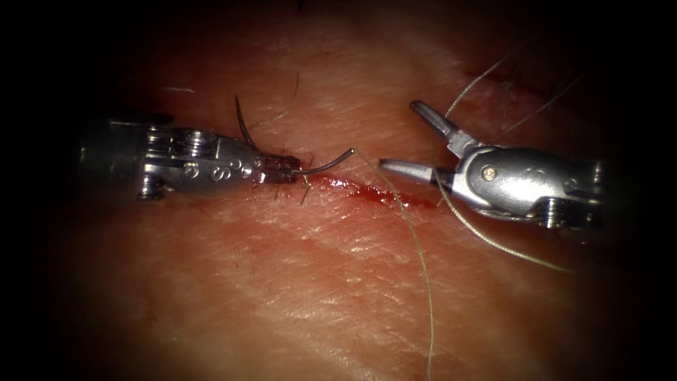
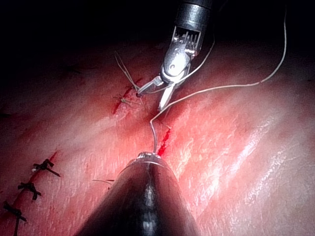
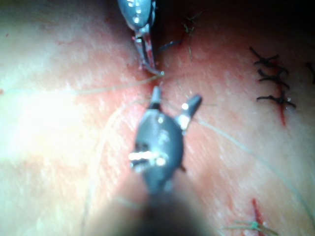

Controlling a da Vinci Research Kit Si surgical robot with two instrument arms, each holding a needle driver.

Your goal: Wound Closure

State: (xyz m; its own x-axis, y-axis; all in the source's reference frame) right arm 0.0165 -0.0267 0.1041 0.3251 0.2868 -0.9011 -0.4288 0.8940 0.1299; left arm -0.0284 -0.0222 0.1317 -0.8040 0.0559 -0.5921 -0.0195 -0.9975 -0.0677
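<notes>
My left tool point(image 1: 290, 169) comes in from the left, its jaws shut on the curved needle point(image 1: 331, 163) near mid-curve, just above the left end of the cut point(image 1: 374, 193). One needle end arcs up behind the jaws; the other points right toward my right tool, and both ends are out of the tissue point(image 1: 296, 282). Pale thread point(image 1: 422, 268) leaves the rightward end and trails down over the tissue. My right tool point(image 1: 399, 136) point(image 3: 175, 96) stands open a short way right of the needle, holding nothing. In the left wrist view the right tool point(image 2: 151, 99) gapes over the cut.
Red fluid point(image 1: 349, 185) lines the cut. More thread point(image 1: 493, 242) loops under the right tool's wrist, and thin strands run up to the right. Dark finished stitches point(image 3: 270, 81) point(image 2: 34, 187) lie along a separate cut off to the side. Short cut thread ends point(image 1: 305, 192) stick up near the left jaws.
</notes>
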